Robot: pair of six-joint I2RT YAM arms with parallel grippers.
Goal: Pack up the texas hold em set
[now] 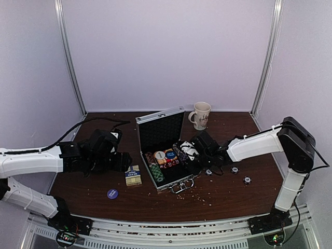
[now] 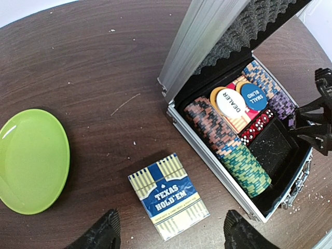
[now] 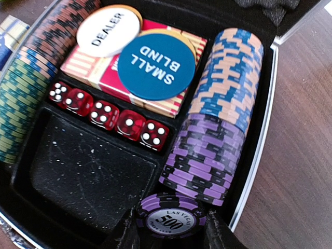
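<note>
The silver briefcase [image 1: 176, 182] lies open mid-table, lid propped up, with chip rows, red dice [image 3: 104, 115], a DEALER button [image 3: 109, 30] and a SMALL BLIND button [image 3: 155, 65] inside. My right gripper [image 3: 174, 231] is over the case's right chip slot, shut on a purple 500 chip [image 3: 174, 219] at the near end of the purple chip row [image 3: 207, 155]. My left gripper [image 2: 171, 225] is open, hovering above the blue Texas Hold'em card deck box [image 2: 168, 194], which lies flat on the table left of the case [image 2: 207, 155].
A green plate [image 2: 31, 161] sits left of the card box. A beige mug [image 1: 201, 114] stands behind the case. A purple round button [image 1: 112, 193] lies near the front left. Three loose chips [image 1: 234, 169] lie right of the case, and crumbs dot the table.
</note>
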